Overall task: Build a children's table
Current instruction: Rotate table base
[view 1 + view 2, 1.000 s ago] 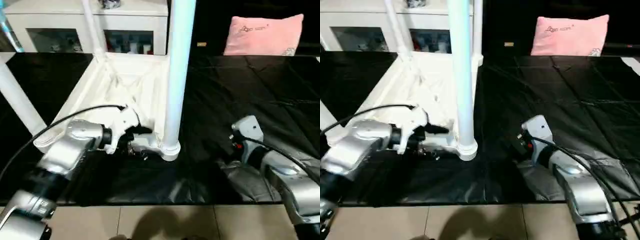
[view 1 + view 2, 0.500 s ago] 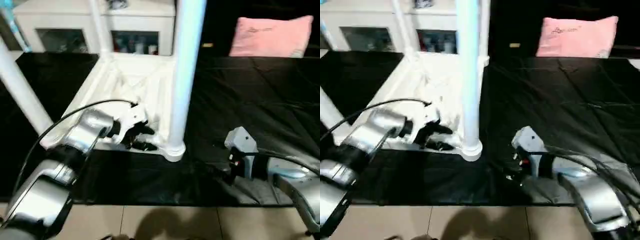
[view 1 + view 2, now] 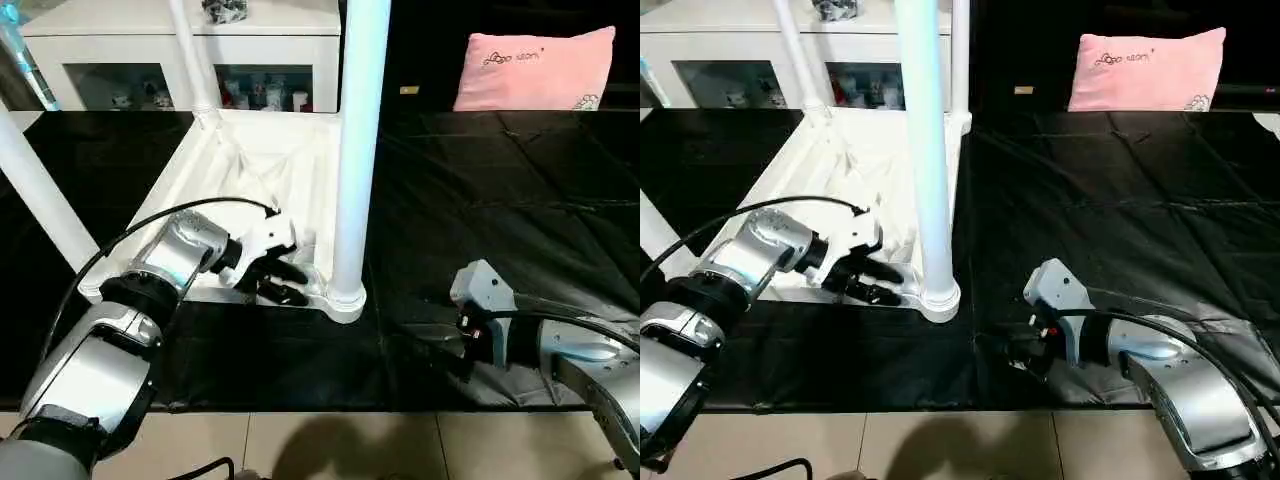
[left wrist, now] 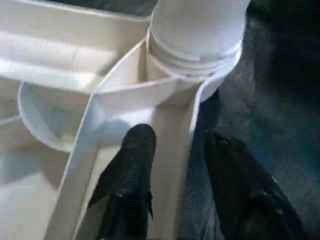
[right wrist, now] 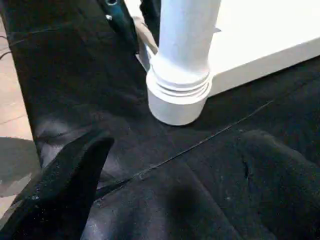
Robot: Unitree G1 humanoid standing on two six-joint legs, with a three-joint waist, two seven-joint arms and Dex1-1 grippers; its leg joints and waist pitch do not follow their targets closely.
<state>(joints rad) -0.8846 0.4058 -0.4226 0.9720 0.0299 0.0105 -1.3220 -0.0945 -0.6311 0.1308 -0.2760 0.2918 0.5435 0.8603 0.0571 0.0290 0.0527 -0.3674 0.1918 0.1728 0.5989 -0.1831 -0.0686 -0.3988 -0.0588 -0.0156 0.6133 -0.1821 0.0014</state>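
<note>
Left pincer point(image 3: 285, 283) straddling, right pincer point(image 5: 170, 165) spread wide

A black cloth point(image 3: 500, 200) covers the work surface, creased in long straight folds and rumpled near the front edge. Beyond it, at the far right, a pink pillow point(image 3: 533, 68) with small dark lettering leans upright against a dark background. At the far left stands a white cabinet point(image 3: 150, 60) with glass doors; small bottles and jars point(image 3: 262, 97) show behind the glass. A dark, bumpy item point(image 3: 222, 10) sits on the cabinet's top; what it is cannot be told. Below the cloth's front edge lies a beige tiled floor point(image 3: 330, 445).
</note>
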